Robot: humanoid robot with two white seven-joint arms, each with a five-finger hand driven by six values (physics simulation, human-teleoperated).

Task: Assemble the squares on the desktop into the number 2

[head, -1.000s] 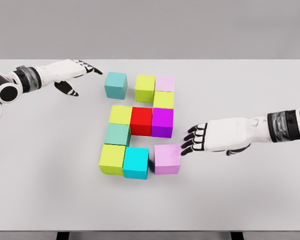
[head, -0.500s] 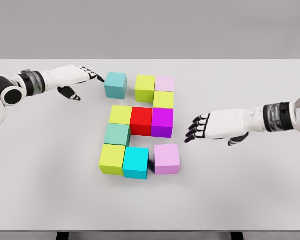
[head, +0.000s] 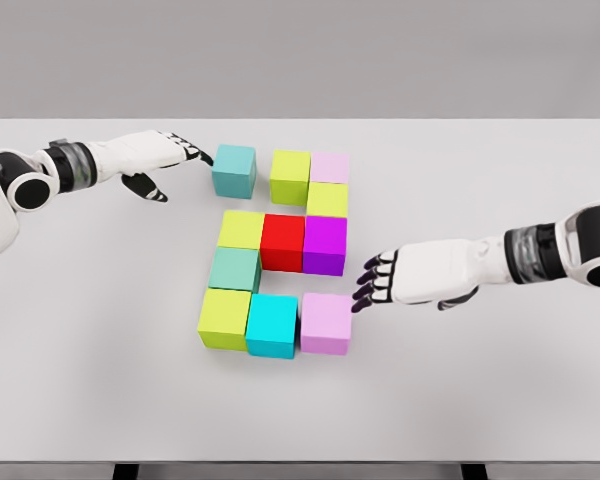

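Over at the left of the bench (head: 70, 330), the left hand (head: 165, 158) is reaching in with its fingers stretched out and apart, gripping nothing, the fingertips now just beside or touching the left face of the teal cube (head: 234, 169). That cube is sitting a little nearer the yellow-green cube (head: 290, 176) than it was half a second ago, though a gap is still showing between them, so the top bar of the 2 is being closed but is not finished.

Moving across, the middle row, yellow cube (head: 241, 229), red cube (head: 282, 241) and magenta cube (head: 324, 243), is staying put.

In the bottom row, the pink cube (head: 326, 322) is now closer to the cyan cube (head: 272, 323), with a narrow gap still left; a moment ago a clear gap was separating them. The foot of the digit is therefore looking nearly complete.

At the right, the right hand (head: 390, 281) is hovering with fingers spread and empty, its fingertips just beside that pink cube's upper right corner, apparently having just nudged it in.
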